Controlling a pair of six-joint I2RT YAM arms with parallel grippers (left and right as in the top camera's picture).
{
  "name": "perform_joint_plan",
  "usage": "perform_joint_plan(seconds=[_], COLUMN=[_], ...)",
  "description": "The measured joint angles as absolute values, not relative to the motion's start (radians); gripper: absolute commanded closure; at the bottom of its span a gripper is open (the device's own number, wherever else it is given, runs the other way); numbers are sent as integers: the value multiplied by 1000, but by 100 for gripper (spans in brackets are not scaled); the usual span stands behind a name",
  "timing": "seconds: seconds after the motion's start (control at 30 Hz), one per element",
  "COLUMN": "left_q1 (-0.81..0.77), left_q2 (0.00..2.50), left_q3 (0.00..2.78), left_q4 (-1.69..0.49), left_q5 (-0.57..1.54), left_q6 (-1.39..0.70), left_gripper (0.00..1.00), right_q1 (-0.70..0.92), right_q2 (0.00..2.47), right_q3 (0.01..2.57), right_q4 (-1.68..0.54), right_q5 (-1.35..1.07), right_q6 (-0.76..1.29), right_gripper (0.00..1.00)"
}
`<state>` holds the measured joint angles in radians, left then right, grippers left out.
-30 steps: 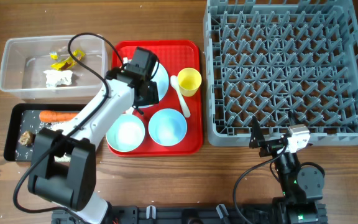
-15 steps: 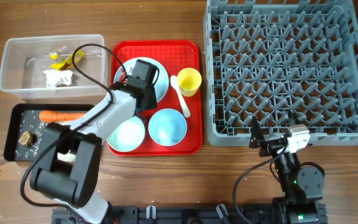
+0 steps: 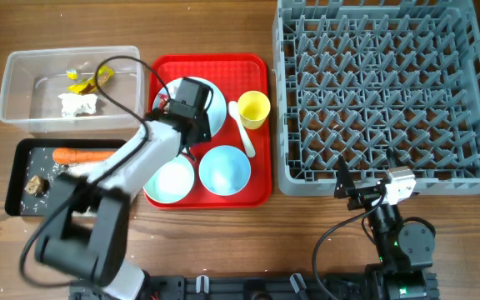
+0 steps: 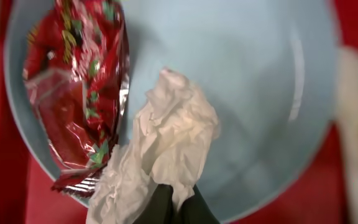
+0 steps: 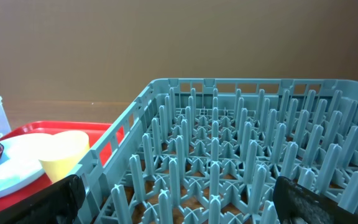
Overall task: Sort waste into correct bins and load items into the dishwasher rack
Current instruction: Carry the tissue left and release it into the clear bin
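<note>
On the light blue plate [image 4: 260, 93] lie a crumpled white tissue [image 4: 166, 137] and a red wrapper [image 4: 79, 87]. My left gripper [image 4: 176, 202] is shut on the tissue's lower edge; in the overhead view the gripper [image 3: 192, 112] is over the plate [image 3: 218, 107] on the red tray. The yellow cup [image 3: 253, 108], white spoon [image 3: 243, 129], pale green bowl [image 3: 168, 179] and light blue bowl [image 3: 225, 169] sit on that tray. My right gripper [image 3: 357, 187] stands open and empty at the near edge of the grey dishwasher rack [image 3: 382, 83].
The clear tub [image 3: 23, 100] at the back left holds a tissue [image 3: 77, 104] and a yellow wrapper [image 3: 80, 83]. The black tray [image 3: 19, 179] holds the carrot [image 3: 82, 155], a brown lump [image 3: 32, 186] and rice grains. The red tray [image 3: 261, 187] abuts the rack.
My left gripper has come down onto the plate and closed on the tissue. The right arm has not moved.
</note>
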<state>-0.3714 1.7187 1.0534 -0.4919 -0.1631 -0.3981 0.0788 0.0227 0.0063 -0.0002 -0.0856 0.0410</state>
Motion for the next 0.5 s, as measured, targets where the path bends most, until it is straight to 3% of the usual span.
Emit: perform_joint_plan(seconds=[0.27, 0.5], left_q1=[-345, -105], left_q2=[1420, 1397], left_q3=[1075, 1077], left_q4=[-485, -404], left_q5=[-144, -208], left_q6=[-398, -398], left_gripper=[96, 96], right_q1=[79, 79], right_q2=[23, 23], right_q3=[6, 6], right_q4=[0, 0], right_q5=[-86, -86], right_q6=[41, 41], right_gripper=[0, 0])
